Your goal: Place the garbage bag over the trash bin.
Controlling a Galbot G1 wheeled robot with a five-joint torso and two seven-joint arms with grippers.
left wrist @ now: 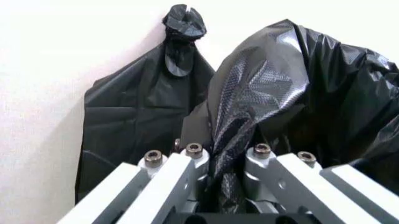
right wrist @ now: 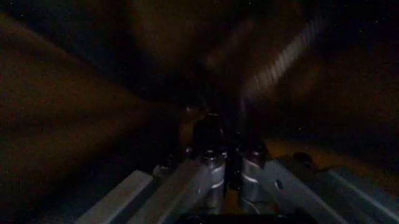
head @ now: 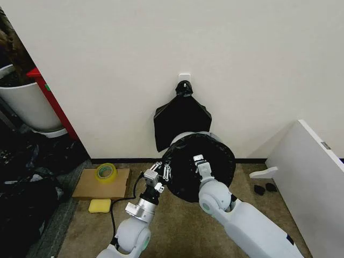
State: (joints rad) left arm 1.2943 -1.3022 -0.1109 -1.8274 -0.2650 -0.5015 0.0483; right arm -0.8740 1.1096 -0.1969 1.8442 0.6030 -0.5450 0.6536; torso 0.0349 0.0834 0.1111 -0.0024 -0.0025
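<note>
The glossy black garbage bag [head: 215, 161] is spread over the trash bin, of which a pale strip of rim [head: 189, 135] shows at the back, close to the wall. My left gripper [head: 163, 172] is at the bag's left edge, shut on a fold of the plastic. In the left wrist view the crinkled garbage bag [left wrist: 293, 84] runs down between the fingers of the left gripper [left wrist: 227, 156]. My right gripper [head: 200, 161] reaches over the bag's middle. In the dark right wrist view the right gripper [right wrist: 229, 156] has its fingers close together on dark plastic.
A flat black bundle [head: 181, 121] with a knotted top hangs on the wall right behind the bin. A white pot [head: 27, 105] and dark bags [head: 27, 183] fill the left. Cardboard [head: 102, 185], a tape roll [head: 106, 172] and a yellow sponge [head: 100, 205] lie on the floor. A white panel [head: 312, 166] stands on the right.
</note>
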